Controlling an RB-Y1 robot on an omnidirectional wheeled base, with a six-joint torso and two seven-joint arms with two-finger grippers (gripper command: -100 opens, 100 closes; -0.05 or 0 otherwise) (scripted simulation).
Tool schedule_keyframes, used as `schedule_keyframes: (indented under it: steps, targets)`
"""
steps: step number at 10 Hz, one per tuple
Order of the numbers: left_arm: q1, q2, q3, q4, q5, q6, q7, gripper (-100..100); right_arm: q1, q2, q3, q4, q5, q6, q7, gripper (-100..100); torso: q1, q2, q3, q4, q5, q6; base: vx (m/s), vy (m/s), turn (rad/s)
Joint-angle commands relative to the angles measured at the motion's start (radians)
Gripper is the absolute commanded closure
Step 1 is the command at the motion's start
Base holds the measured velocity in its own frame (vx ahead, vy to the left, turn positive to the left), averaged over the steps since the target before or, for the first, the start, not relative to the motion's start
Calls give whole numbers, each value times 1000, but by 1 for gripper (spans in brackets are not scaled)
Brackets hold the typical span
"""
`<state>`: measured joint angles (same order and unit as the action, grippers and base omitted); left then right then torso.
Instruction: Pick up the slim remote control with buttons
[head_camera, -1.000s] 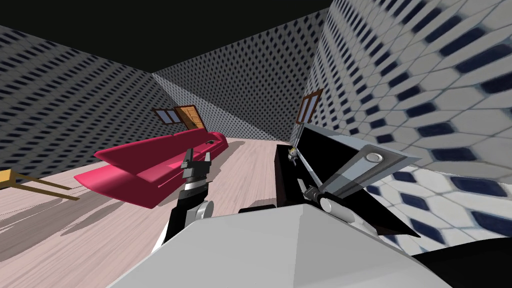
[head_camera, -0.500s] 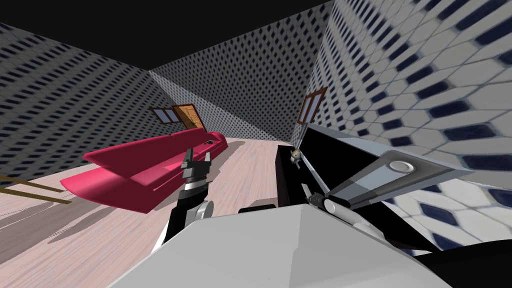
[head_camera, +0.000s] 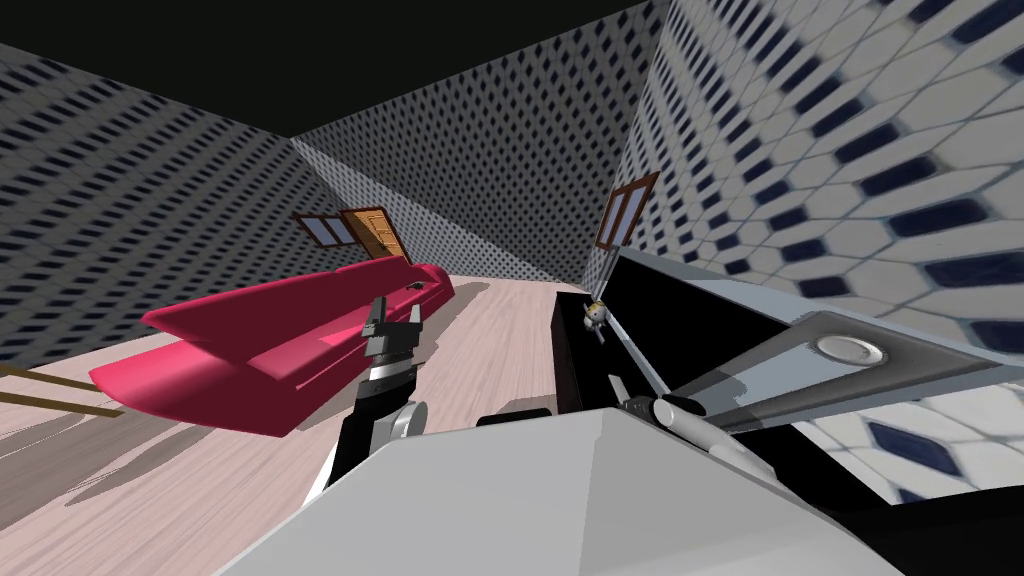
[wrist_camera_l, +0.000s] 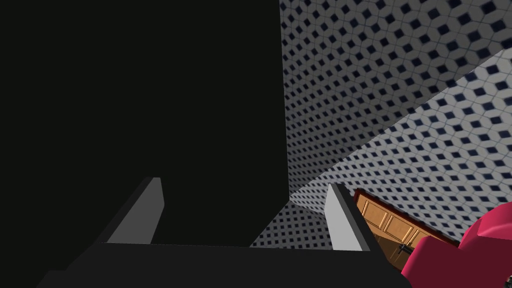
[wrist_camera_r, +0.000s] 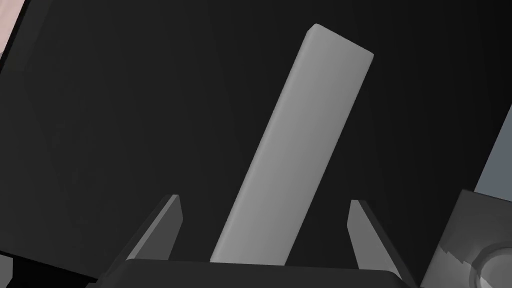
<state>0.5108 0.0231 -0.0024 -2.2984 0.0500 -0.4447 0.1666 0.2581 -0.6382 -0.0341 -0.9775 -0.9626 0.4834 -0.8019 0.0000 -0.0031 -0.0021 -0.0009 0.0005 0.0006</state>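
Observation:
A slim, plain grey slab, the remote control (wrist_camera_r: 295, 150), lies flat on a black surface. In the right wrist view it runs lengthwise from the gripper's body out past the fingertips. My right gripper (wrist_camera_r: 265, 200) is open, one finger on each side of the remote and clear of it. The head view has this gripper (head_camera: 617, 386) low at the black cabinet (head_camera: 575, 360) on my right. My left gripper (head_camera: 396, 308) is raised in front of me, open and empty, as the left wrist view (wrist_camera_l: 247, 182) also shows.
A red sofa (head_camera: 270, 340) stands on the pale wood floor to the left. On the black cabinet rest a grey box with a round disc (head_camera: 850, 350) and a small figure (head_camera: 594, 315). Patterned walls close in on the right.
The whole head view has shifted: the sofa slid left and the grey box slid right and grew, so I have moved nearer the cabinet. Both grippers stay open.

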Motion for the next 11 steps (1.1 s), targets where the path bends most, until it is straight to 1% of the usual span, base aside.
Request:
schedule_keyframes:
  steps: [1, 2, 3, 4, 5, 6, 8, 10, 11]
  targets:
    - [0, 0, 0, 0, 0, 0, 0, 0, -22, -11, -2, 50, -33, 42, -26, -100, 0, 0, 0, 0, 0, 0, 129, 2, -31]
    - [0, 0, 0, 0, 0, 0, 0, 0, -22, -11, -2, 69, -33, 42, -26, -100, 0, -3, -1, 0, 0, 0, 120, 3, -6]
    - [0, 0, 0, 0, 0, 0, 0, 0, -36, -16, -7, 114, -43, 79, -60, -100, 0, -2, -1, -1, 0, 0, 124, -14, -27]
    - [0, 0, 0, 0, 0, 0, 0, 0, -36, -16, -7, 114, -43, 79, -60, -100, -1, -3, -1, -1, 0, 0, 93, -15, -13]
    - [0, 0, 0, 0, 0, 0, 0, 0, -51, -20, -11, 145, -51, 114, -93, -100, -1, -1, -1, 0, 0, 0, 108, -28, -35]
    - [0, 0, 0, 0, 0, 0, 0, 0, -51, -20, -11, 157, -51, 114, -93, -100, -2, -2, -1, 0, 0, 0, 93, -16, -12]
    - [0, 0, 0, 0, 0, 0, 0, 0, -78, -27, -21, 232, -63, 177, -153, -100, -1, -1, -1, 0, 0, 0, 121, -13, -49]
    - [0, 0, 0, 0, 0, 0, 0, 0, -102, -30, -30, 291, -68, 229, -204, -100, -2, -4, -2, -1, 0, 0, 171, -25, -52]
    - [0, 0, 0, 0, 0, 0, 0, 0, -102, -30, -30, 299, -68, 229, -204, -100, -2, -6, -3, -1, 0, 0, 131, -18, -8]
